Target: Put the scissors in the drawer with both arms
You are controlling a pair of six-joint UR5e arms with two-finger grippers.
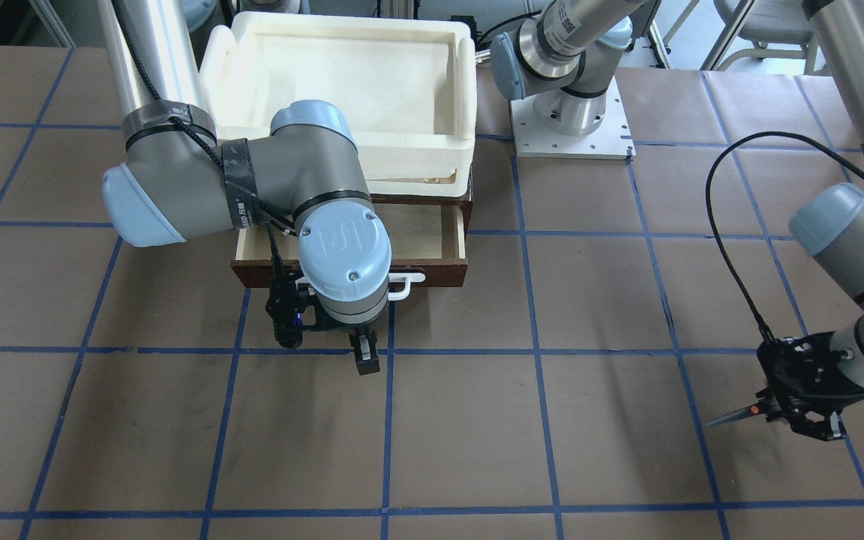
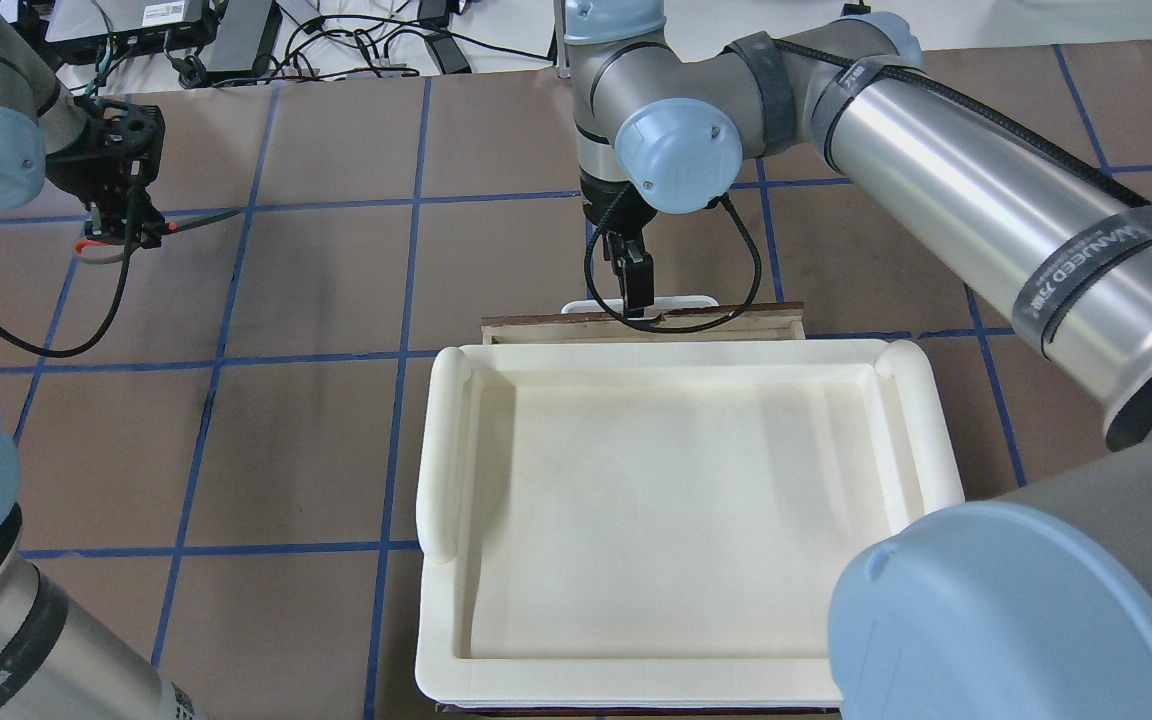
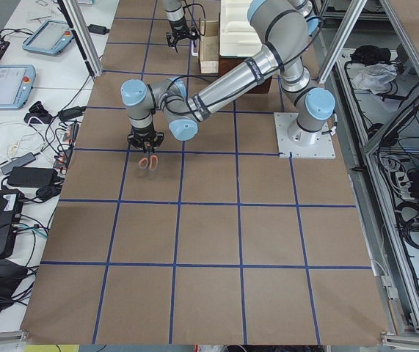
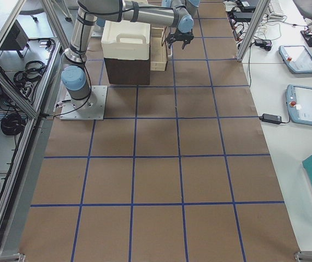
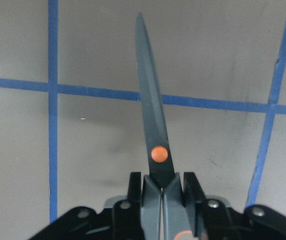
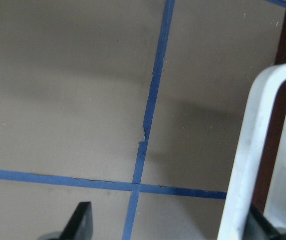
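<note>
Brown paper with blue tape lines is covering the worktop (image 1: 552, 450) I am watching. The left pincer (image 5: 163, 182) is squeezing the scissors (image 5: 152, 115) by the grey handles, and the dark blades are lying shut together and pointing away from it. The scissors are hanging over the worktop, well apart from the drawer (image 1: 439, 232). The drawer is sticking out partly, showing its pale wood inside. The right pincer (image 2: 633, 285) has one finger hooked behind the drawer's white handle (image 6: 253, 150) with its fingers (image 6: 80, 222) spread wide, gripping nothing. A white foam tray (image 1: 462, 75) is sitting on top, above the drawer.
</note>
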